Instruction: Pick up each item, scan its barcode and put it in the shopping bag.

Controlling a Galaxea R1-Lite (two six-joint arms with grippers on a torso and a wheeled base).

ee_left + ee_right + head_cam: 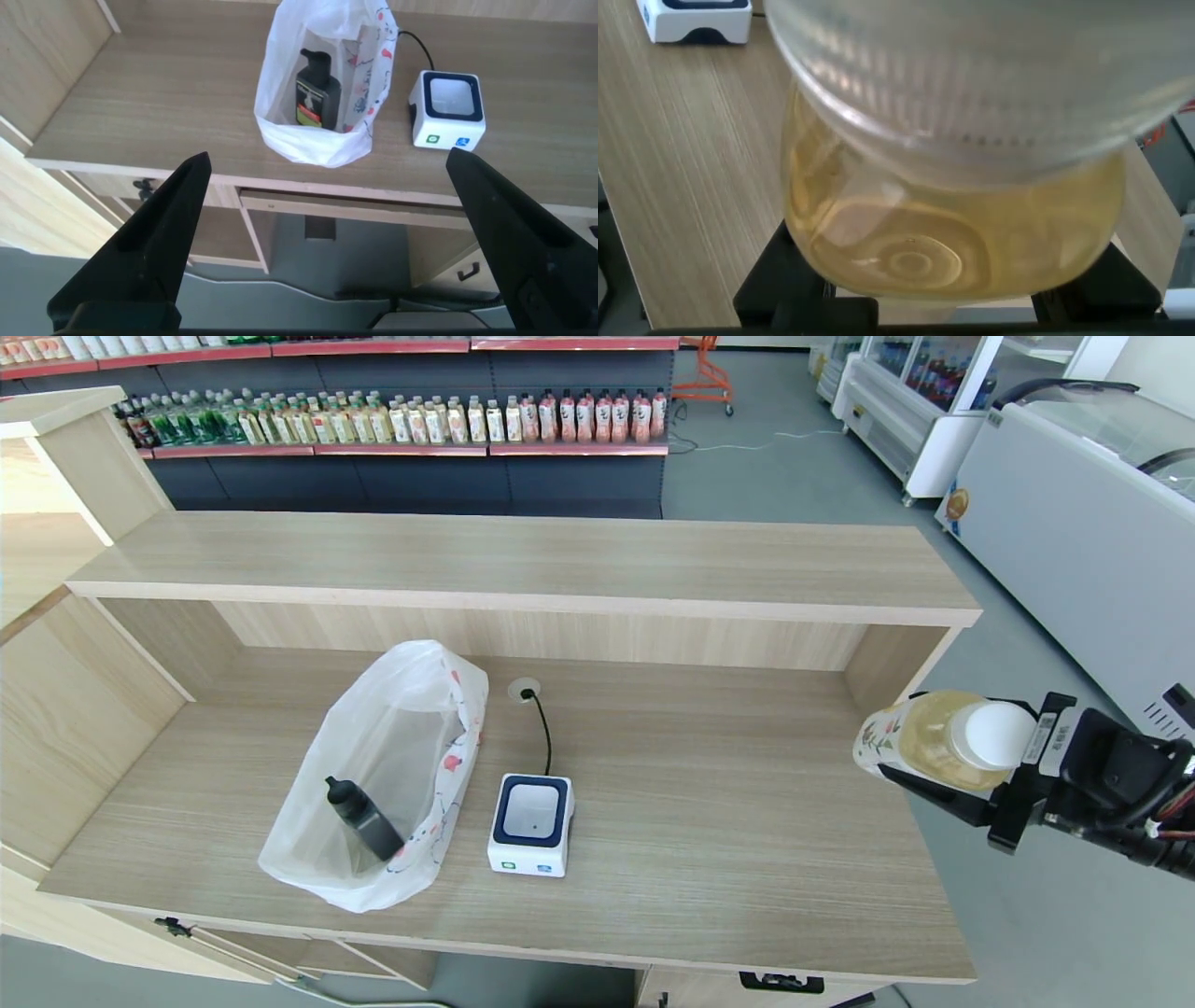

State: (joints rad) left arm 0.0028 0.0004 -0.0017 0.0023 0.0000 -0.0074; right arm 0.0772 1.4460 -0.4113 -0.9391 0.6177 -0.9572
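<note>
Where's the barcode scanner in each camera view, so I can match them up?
Head view: the scanner sits on the counter, right of the shopping bag.
Left wrist view: the scanner is next to the shopping bag, near the counter's front edge.
Right wrist view: the scanner is on the counter beyond the bottle.
Shared landmark: the wooden counter.

On my wooden desk [709, 803] I saw the shopping bag [392, 747], with the scanner [530, 823] beside it, nearer my right claw [924, 747].

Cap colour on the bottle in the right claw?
White cap on the bottle of yellowish liquid. It shows best in the head view.
</note>
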